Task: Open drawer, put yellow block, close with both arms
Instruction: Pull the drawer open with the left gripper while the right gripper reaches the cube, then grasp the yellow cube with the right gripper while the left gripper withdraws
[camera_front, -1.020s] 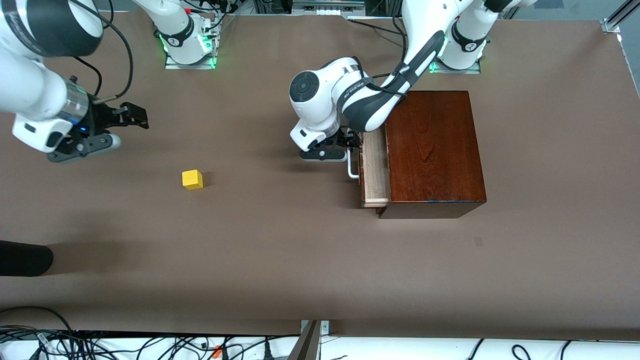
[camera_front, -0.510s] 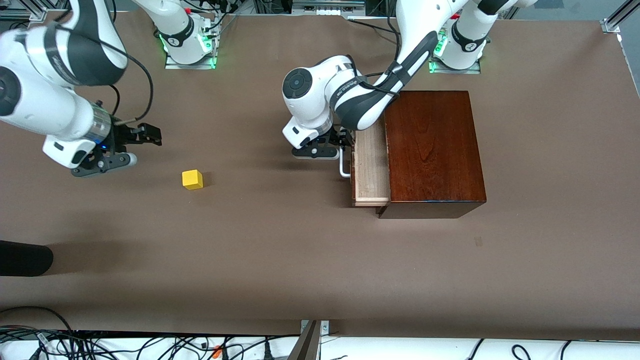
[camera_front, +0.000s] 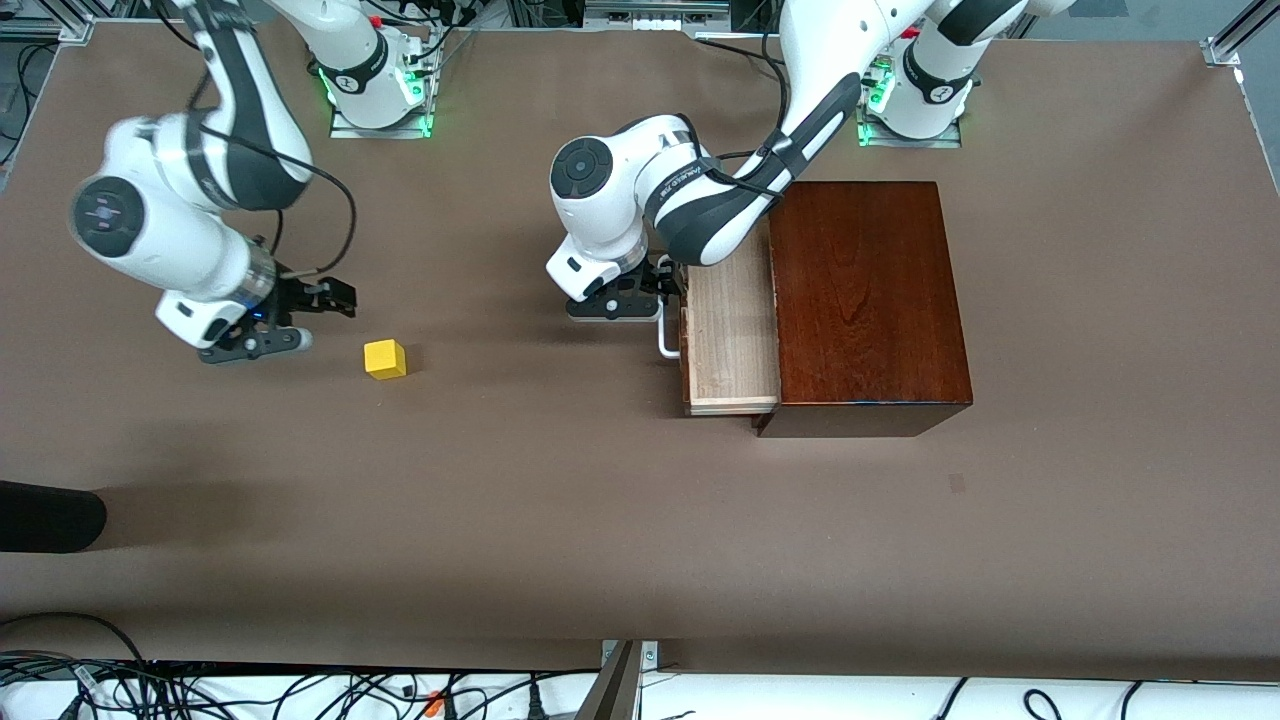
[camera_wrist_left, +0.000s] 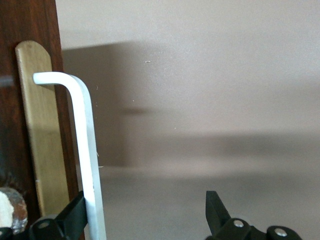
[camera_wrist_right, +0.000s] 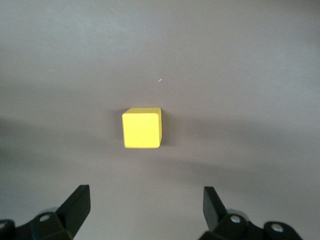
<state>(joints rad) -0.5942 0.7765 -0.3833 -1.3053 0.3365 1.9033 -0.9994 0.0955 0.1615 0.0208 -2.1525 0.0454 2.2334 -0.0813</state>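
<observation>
The right gripper (camera_wrist_right: 142, 207), fingers spread wide, hovers beside the yellow block (camera_front: 385, 358); the left gripper (camera_wrist_left: 145, 217), open, straddles the drawer (camera_front: 730, 335) handle (camera_wrist_left: 85, 150).

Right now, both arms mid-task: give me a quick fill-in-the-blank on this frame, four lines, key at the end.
1. The drawer is partly ____ of the dark wooden box.
2. The left gripper is at the drawer's white ____.
3. The yellow block lies on the ____, not in the drawer.
4. The right gripper, fingers ____, hangs beside the yellow block, which is not yet between them.

Missing words: out; handle; table; open
</observation>
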